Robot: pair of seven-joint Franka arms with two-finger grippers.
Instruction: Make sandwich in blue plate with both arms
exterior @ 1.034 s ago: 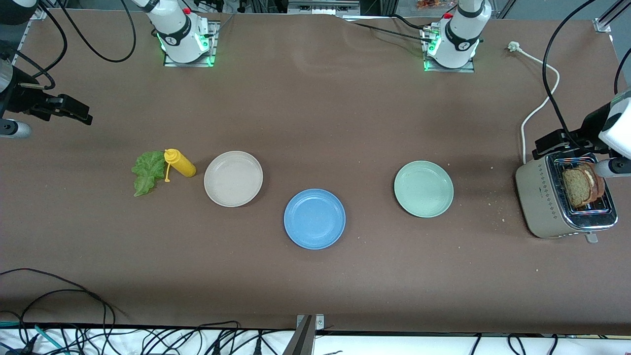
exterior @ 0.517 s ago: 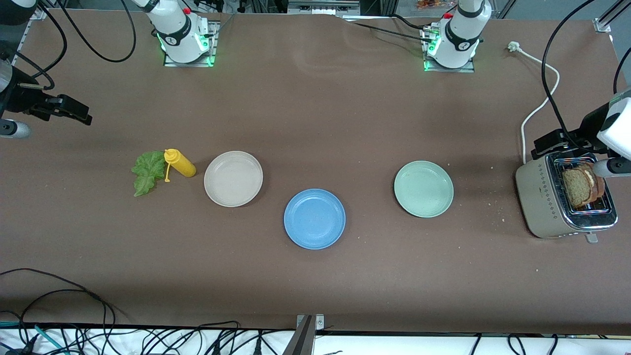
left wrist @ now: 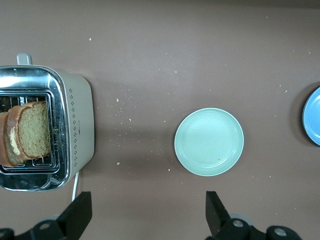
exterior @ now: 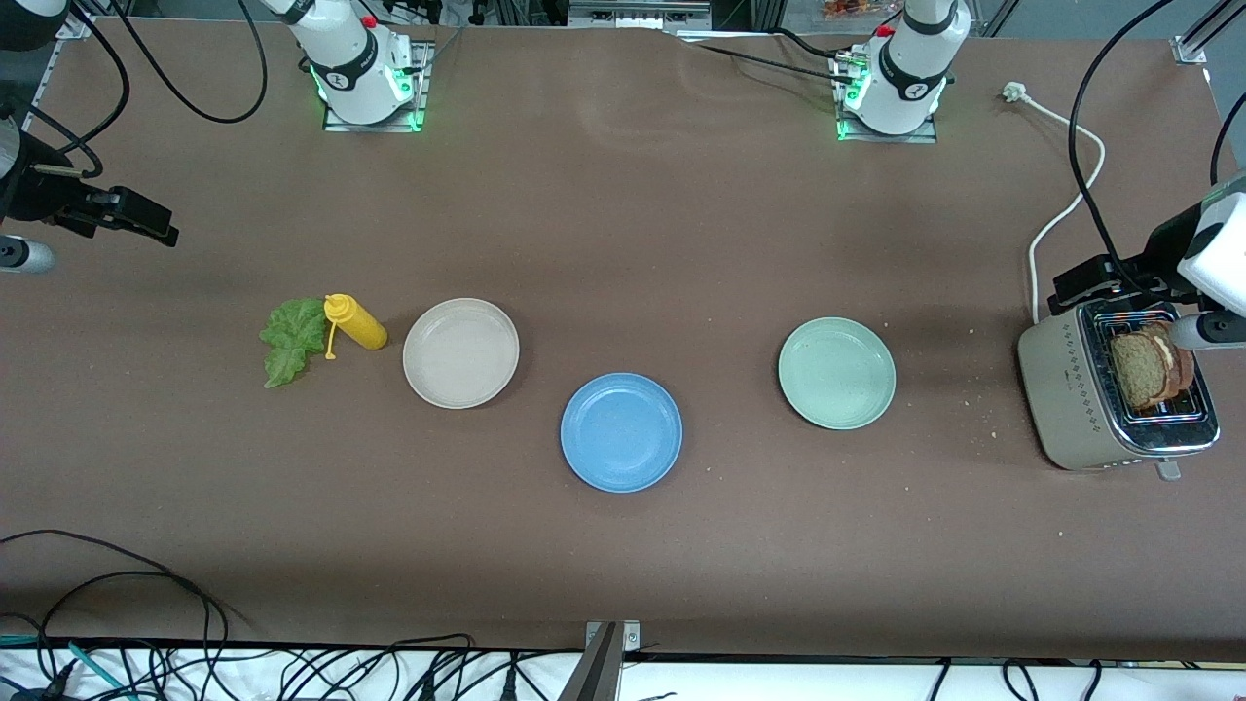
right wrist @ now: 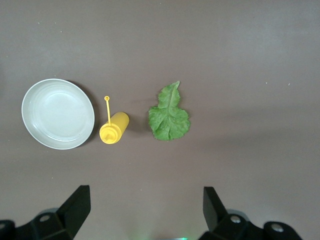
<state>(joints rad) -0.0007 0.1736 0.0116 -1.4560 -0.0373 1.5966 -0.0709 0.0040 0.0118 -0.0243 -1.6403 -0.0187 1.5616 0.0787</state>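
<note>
Centrally, blue plate [exterior: 621, 432], plates apart.

- The front view looks steeply down from high across the counter [exterior: 623, 214], facing both arm bases along its top edge, and takes in the whole surface.
- The left wrist view looks straight down from well above, its fingers [left wrist: 77, 220] in frame; it shares the toaster [left wrist: 75, 130], green plate [left wrist: 209, 142] and an edge of the blue plate [left wrist: 312, 122] with the front view.
- The right wrist view also looks straight down; it shares the lettuce [right wrist: 169, 116], yellow bottle [right wrist: 115, 128] and beige plate [right wrist: 57, 114] with the front view.
</note>
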